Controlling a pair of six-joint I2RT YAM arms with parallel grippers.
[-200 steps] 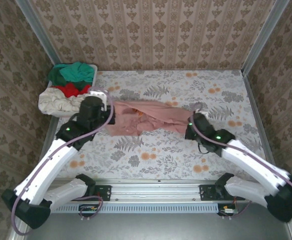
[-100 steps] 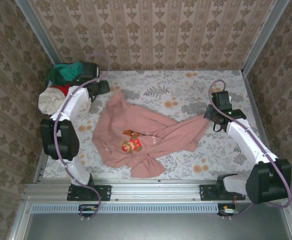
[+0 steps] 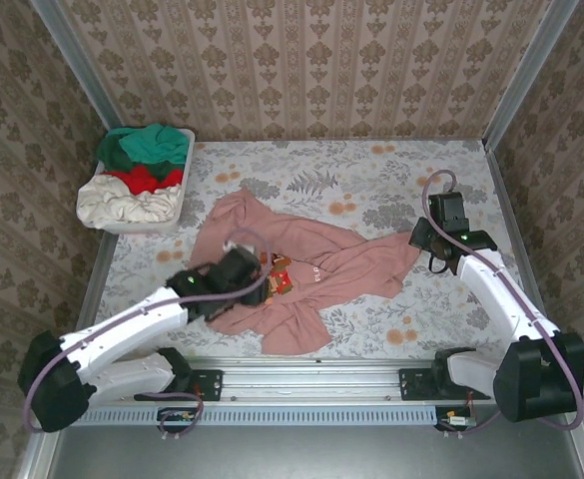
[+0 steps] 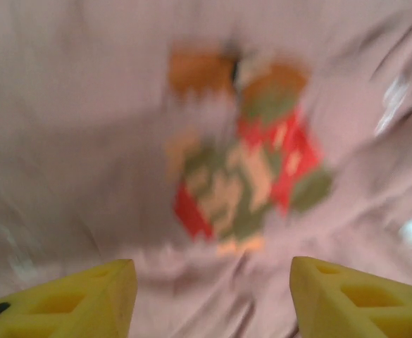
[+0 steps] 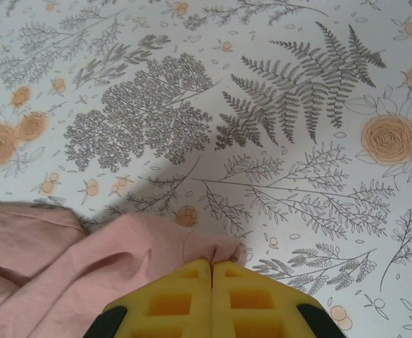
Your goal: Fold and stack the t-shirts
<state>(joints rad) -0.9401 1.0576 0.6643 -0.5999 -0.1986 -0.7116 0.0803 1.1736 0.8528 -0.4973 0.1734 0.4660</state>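
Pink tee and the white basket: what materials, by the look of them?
Pink t-shirt: soft matte knit, probably cotton jersey. It wrinkles, lies limp and carries a printed graphic. Laundry basket: likely rigid plastic, with a smooth white wall that holds its shape.

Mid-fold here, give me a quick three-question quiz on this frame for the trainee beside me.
1. True or false: the right gripper is shut on an edge of the pink t-shirt.
2. Where does the laundry basket sit on the table? A) far left corner B) far right corner C) middle of the near edge
3. Fill in: the left gripper hangs over the shirt's print with its jaws ____.

Key: 1 true; 2 A; 3 open.
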